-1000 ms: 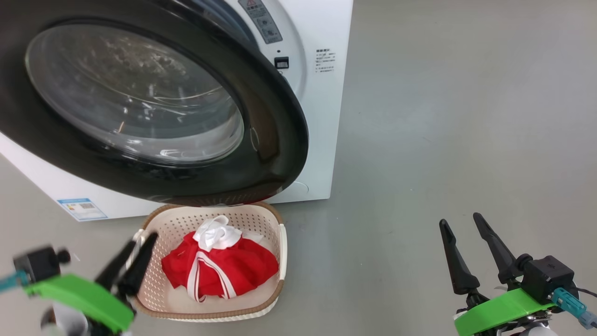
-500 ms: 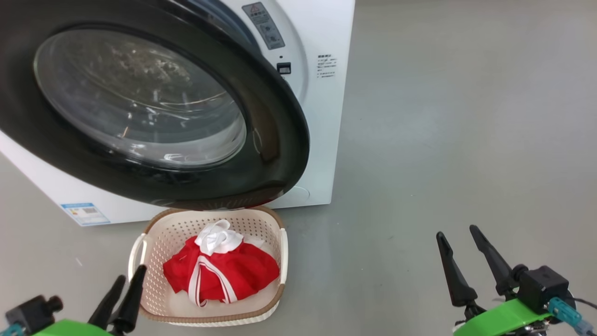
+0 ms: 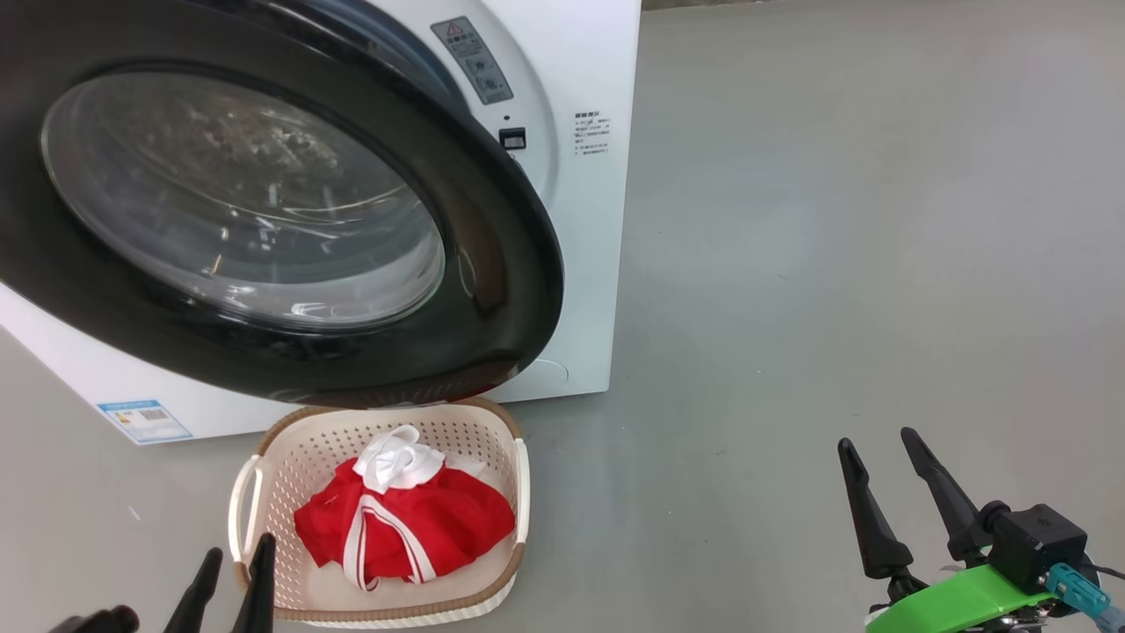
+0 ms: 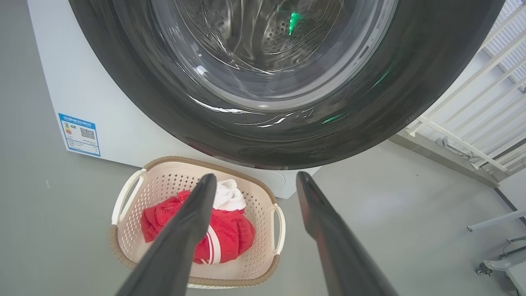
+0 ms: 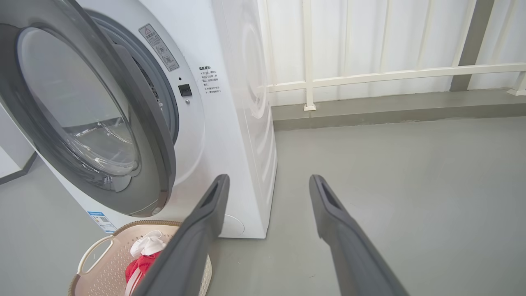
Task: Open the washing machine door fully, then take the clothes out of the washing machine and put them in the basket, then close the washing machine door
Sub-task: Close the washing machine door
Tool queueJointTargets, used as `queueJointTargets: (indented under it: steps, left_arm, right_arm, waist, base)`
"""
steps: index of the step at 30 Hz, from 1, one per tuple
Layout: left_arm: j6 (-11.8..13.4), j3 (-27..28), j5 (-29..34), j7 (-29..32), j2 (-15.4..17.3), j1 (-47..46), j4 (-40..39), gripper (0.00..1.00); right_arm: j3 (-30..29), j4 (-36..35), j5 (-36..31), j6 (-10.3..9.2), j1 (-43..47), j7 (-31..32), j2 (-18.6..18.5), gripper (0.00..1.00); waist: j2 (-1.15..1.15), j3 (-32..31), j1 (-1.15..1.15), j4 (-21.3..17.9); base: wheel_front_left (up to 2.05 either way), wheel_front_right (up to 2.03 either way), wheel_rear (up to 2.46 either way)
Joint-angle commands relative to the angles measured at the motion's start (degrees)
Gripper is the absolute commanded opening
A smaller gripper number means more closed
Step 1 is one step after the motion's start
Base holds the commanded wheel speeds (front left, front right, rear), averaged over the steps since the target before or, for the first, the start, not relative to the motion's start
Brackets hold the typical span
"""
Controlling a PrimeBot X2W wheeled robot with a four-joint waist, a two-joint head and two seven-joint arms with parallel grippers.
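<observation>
The white washing machine (image 3: 571,264) stands at the upper left. Its black-framed washing machine door (image 3: 492,290) is swung out at an angle and hangs over the far rim of the basket (image 3: 514,492). The cream basket sits on the floor in front of the machine, with the red and white clothes (image 3: 431,523) bundled inside. My left gripper (image 3: 237,547) is open and empty just off the basket's near left corner. In the left wrist view the left gripper (image 4: 255,176) points over the clothes (image 4: 234,234) toward the door (image 4: 287,135). My right gripper (image 3: 876,440) is open and empty over bare floor far right of the basket.
Grey floor (image 3: 835,246) spreads to the right of the machine. A white railing (image 5: 370,76) runs along the wall behind it. A wheeled stand's foot (image 4: 499,263) sits at the far right of the left wrist view. A blue sticker (image 3: 145,420) marks the machine's lower front.
My left gripper has dropped back toward the bottom edge of the head view, away from the basket's left handle. The camera has shifted slightly. The right gripper has hardly moved.
</observation>
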Motion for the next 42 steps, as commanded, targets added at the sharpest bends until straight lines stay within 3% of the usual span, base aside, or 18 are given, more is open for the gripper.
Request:
queueJointTargets:
  steps: [1,5,18,29,42]
  left_arm:
    - [-0.33,3.98,3.49,-0.69,0.00,-0.18,-1.55,1.00]
    - [-0.33,7.33,12.06,-0.69,-2.53,1.12,-2.92,1.00]
    - [-0.33,16.22,28.97,-0.70,-10.30,4.44,-9.75,1.00]
    - [-0.33,17.12,34.89,-0.70,-12.70,6.24,-13.94,1.00]
    - [-0.33,18.10,33.98,-0.70,-13.19,7.56,-14.42,1.00]
  right_arm:
    - [0.81,-1.40,0.49,0.36,0.19,-0.37,-0.73,1.00]
    - [0.43,-1.57,0.49,0.36,0.23,-0.37,-0.68,1.00]
    - [-0.11,-1.71,0.44,0.36,0.77,-0.37,-0.40,1.00]
    - [-0.52,-1.58,0.41,0.36,1.28,-0.37,-0.42,1.00]
    - [-0.71,-1.51,0.21,0.36,1.53,-0.37,-0.27,1.00]
  waist:
    - [0.00,-0.06,0.00,-0.16]
    - [0.00,0.05,0.00,-0.30]
    - [0.00,0.07,0.00,-0.30]
    - [0.00,-0.57,0.00,-0.08]
    - [0.00,-1.17,0.00,-0.01]
  base:
    - [0.00,0.00,0.00]
    - [0.00,0.00,0.00]
    - [0.00,0.00,0.00]
    - [0.00,0.00,0.00]
    - [0.00,0.00,0.00]
